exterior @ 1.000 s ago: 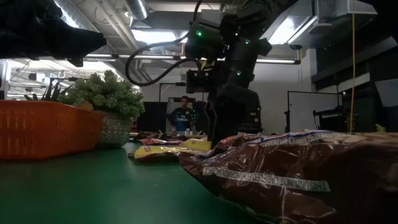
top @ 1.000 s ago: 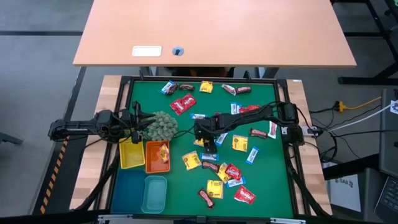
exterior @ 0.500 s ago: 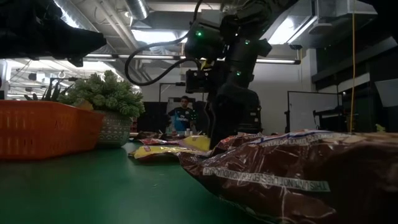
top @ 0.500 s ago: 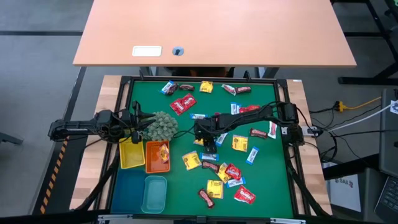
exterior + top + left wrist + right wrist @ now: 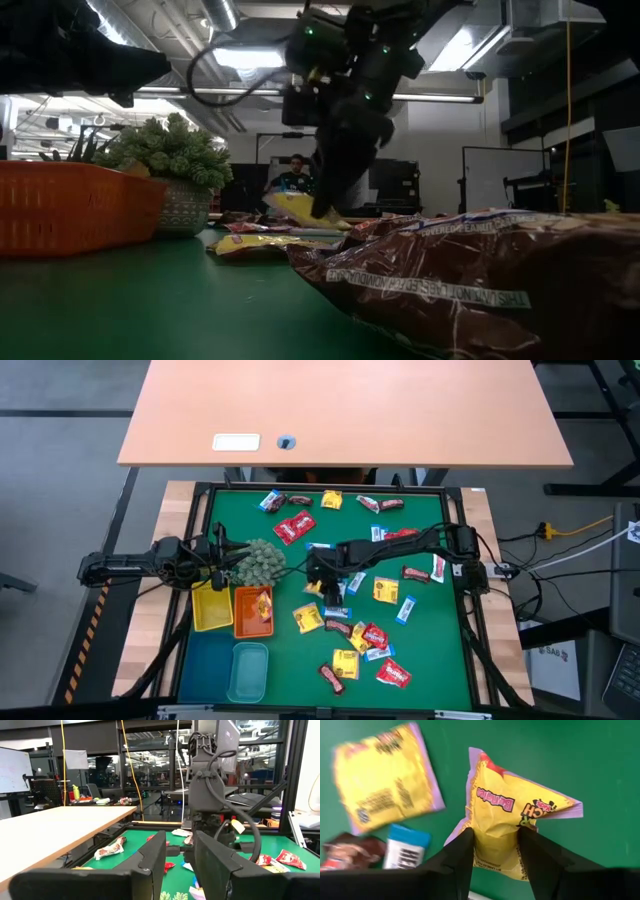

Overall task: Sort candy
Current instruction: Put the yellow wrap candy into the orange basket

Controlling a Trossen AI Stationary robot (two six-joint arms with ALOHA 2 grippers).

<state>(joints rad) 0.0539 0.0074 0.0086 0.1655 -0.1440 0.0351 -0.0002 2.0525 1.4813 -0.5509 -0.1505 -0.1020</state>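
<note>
Held candy: yellow packet (image 5: 507,815), crumpled, lilac-edged seams, red/black print; a corner sticks out past the fingers.
Right pincer (image 5: 495,845): clamped on yellow packet, one dark finger each side of the wrapper's lower part; packet off the mat, green showing under it.
Same in low view: right pincer (image 5: 322,212) hangs from above w/ the yellow packet (image 5: 297,207) at its tip, clear of the bench.
Where, high view: right pincer (image 5: 322,586) mid-mat, just right of the plant ball (image 5: 260,563).
Under the grip: 2nd yellow packet (image 5: 382,777) flat on the mat, blue-white sweet (image 5: 406,851) and brown bar (image 5: 350,852) just beside it.
Other candy: red packets (image 5: 294,528), yellow squares, blue-white wrappers, brown bars spread over far edge and right half of green mat (image 5: 430,650).
Trays: orange tray (image 5: 252,612) has a sweet in it; yellow tray (image 5: 211,609) beside it.
Left pincer (image 5: 180,857): fingers apart, holding nothing, at the mat's left edge nr the plant ball.
</note>
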